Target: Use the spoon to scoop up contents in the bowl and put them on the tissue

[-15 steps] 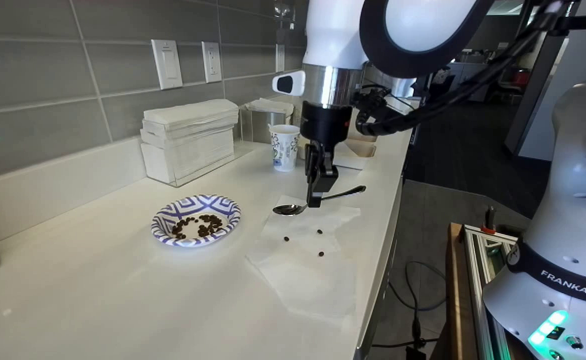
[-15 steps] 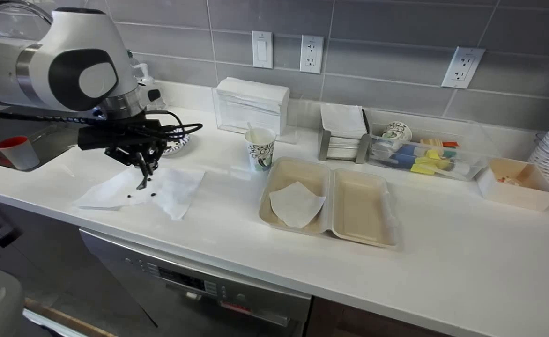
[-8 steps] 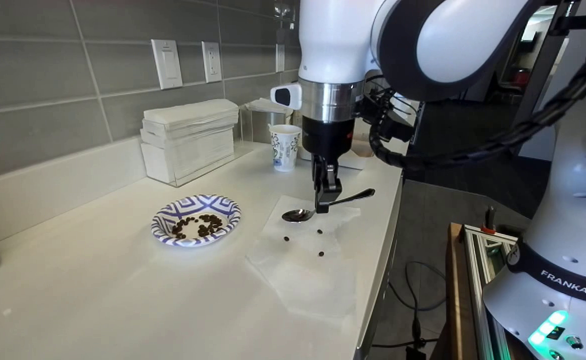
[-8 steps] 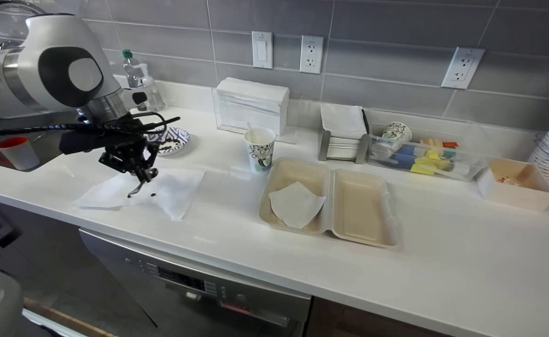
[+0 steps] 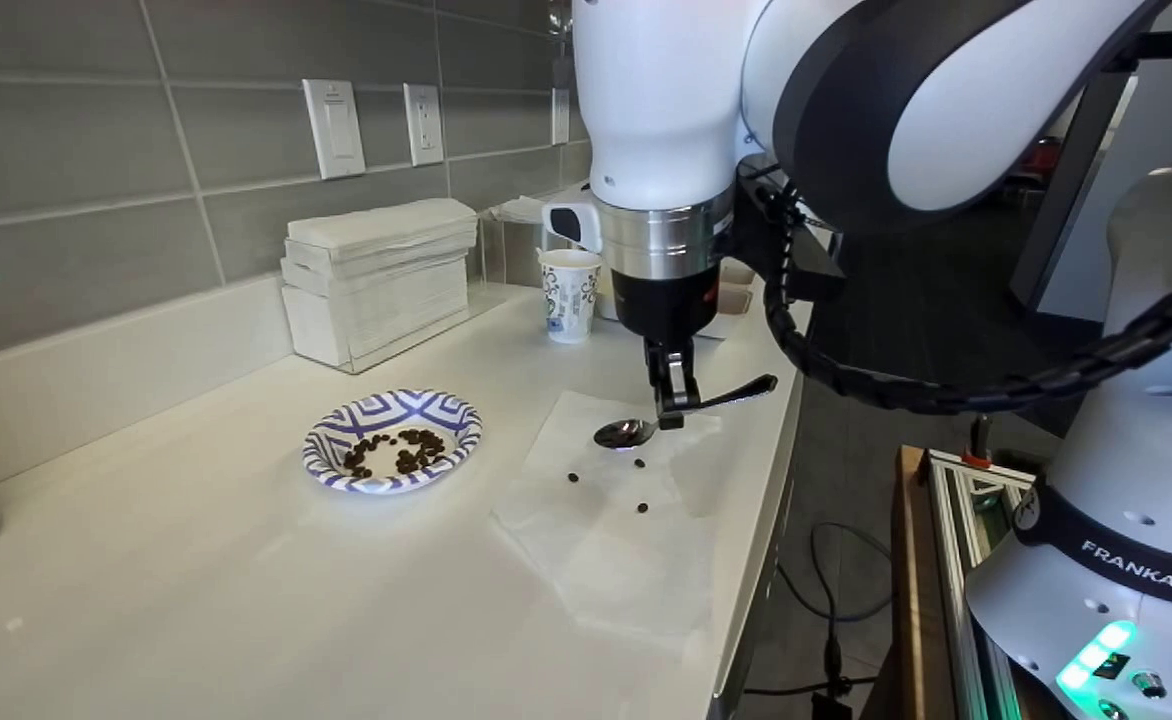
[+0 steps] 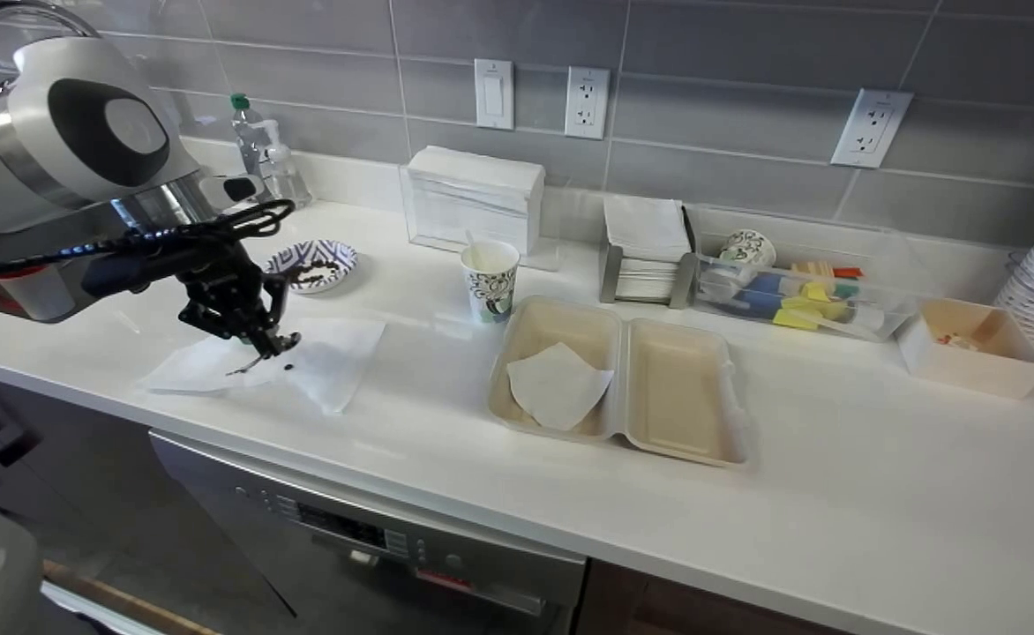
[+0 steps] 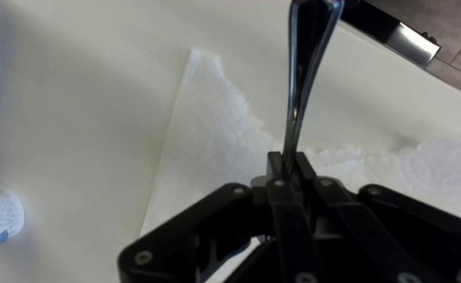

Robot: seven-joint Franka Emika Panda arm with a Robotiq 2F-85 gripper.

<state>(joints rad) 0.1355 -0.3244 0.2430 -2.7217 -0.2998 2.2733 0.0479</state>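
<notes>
My gripper point(image 5: 673, 418) is shut on the handle of the metal spoon point(image 5: 624, 433), low over the tissue point(image 5: 601, 570). In the wrist view the spoon handle point(image 7: 299, 74) rises from between the fingertips point(image 7: 291, 159). The spoon's scoop points towards the bowl's side. Whether anything lies in it I cannot tell. The blue-and-white bowl point(image 5: 396, 405) stands apart from the tissue, with a loose heap of dark brown bits point(image 5: 424, 447) in it. Three bits point(image 5: 573, 478) lie on the tissue. The bowl point(image 6: 305, 251) and the tissue point(image 6: 340, 357) show in both exterior views.
A white patterned cup point(image 5: 569, 300) and a napkin stack point(image 5: 386, 280) stand by the wall. An open takeout box point(image 6: 676, 388), a napkin holder point(image 6: 649, 251) and a clear bin point(image 6: 835, 291) stand further along. The counter's front edge point(image 5: 761, 560) is close to the tissue.
My gripper has moved lower and towards the counter's front edge, carrying the spoon closer to the tissue. The bowl, its bits and the three bits on the tissue have not moved.
</notes>
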